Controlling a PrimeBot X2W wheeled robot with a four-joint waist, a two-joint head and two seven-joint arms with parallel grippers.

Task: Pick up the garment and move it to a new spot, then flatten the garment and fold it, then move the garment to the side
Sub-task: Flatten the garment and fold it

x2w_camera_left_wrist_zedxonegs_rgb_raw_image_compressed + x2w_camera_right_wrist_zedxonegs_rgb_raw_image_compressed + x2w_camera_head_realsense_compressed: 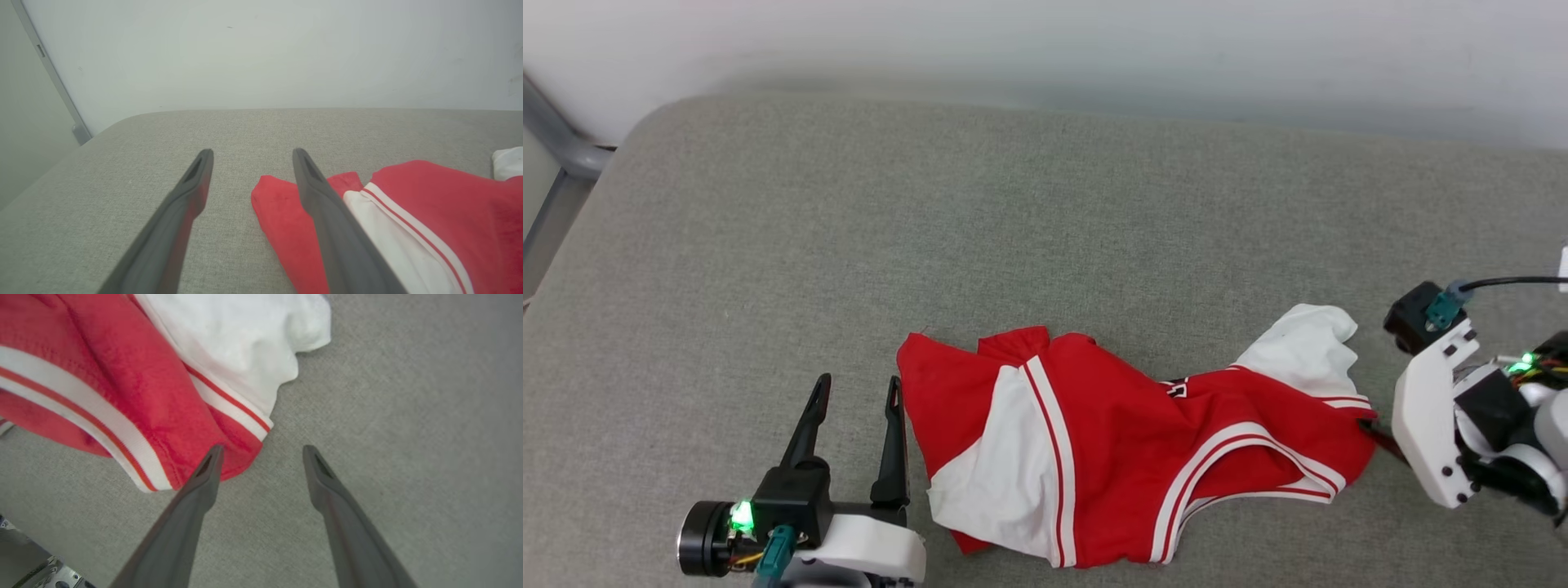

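The shirt (1127, 441) lies bunched up near the cushion's (1013, 204) front edge. The left gripper (859, 380) and right gripper (263, 449) sit at its two ends, fingers spread wide and holding nothing, likely ready to grab it.

The grey woven cushion (768, 204), rounded at its far-left corner, carries 1 thing: the garment (1127, 465), crumpled red and white, toward its near side.

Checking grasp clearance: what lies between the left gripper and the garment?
Head view: only a sliver of bare grey cushion separates the left gripper from the garment.
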